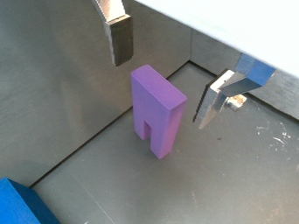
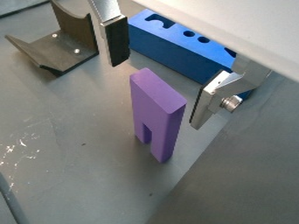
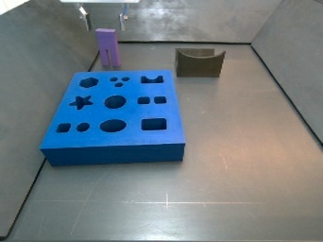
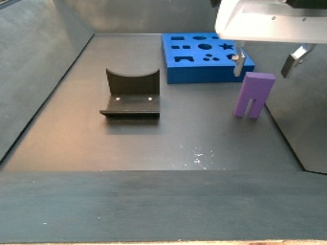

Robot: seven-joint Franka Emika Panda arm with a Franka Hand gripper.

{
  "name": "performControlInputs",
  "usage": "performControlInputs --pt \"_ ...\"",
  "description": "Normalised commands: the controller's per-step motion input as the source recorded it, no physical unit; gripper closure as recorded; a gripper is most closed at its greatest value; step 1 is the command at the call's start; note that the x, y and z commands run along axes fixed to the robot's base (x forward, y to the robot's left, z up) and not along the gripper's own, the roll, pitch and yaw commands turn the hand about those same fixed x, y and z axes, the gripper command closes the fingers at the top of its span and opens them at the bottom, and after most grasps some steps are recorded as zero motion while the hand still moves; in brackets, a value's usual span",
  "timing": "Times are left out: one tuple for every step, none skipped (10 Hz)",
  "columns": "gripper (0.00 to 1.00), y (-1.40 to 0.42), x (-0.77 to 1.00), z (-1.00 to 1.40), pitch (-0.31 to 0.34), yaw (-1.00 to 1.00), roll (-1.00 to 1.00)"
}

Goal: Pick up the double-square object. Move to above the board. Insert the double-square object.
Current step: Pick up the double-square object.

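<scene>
The claw (image 2: 163, 74) hangs right over the double-square object (image 2: 156, 115), fingers spread wide apart, one silver plate (image 2: 114, 39) on each side of the purple block and neither touching it. In both wrist views there is clear air between the dark pads and the block's faces; the other finger (image 1: 218, 96) sits just off the opposite side. In a side view the claw (image 4: 266, 59) hovers just above the block's top, with the white wrist housing above it.

The double-square object (image 3: 108, 46) stands upright on the grey floor tray (image 3: 240, 142), near the tray's far corner in that view, just beyond the far edge of the board (image 3: 115, 118). A narrow slot cut up from its base shows in both wrist views.

The board (image 4: 198, 56) lies flat on the tray, cutouts up: star, circles, squares, an oval. Its blue side wall (image 2: 176, 48) sits just behind the block in a wrist view.

The fixture (image 3: 199, 62) stands apart on the tray floor, well clear of board and block.
</scene>
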Motion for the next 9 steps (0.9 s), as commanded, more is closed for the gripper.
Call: performControlInputs --pt "0.0 0.0 0.0 -0.27 -0.046 -0.23 -0.39" --pt "0.0 0.0 -0.02 -0.23 0.0 -0.41 -0.34" --pt "0.0 0.0 -0.03 -0.21 0.0 -0.42 -0.28" --pt "0.0 0.05 -0.01 -0.15 0.0 -0.43 -0.24" --pt "0.0 0.05 -0.01 -0.15 0.0 -0.37 -0.24" --pt "0.0 0.04 0.0 -0.16 0.0 -0.26 -0.23" --pt "0.0 0.05 0.0 -0.17 0.0 -0.19 -0.18" --pt "0.0 0.08 0.0 -0.15 0.0 -0.1 -0.07" --pt "0.0 0.05 0.04 -0.1 0.0 -0.04 0.0"
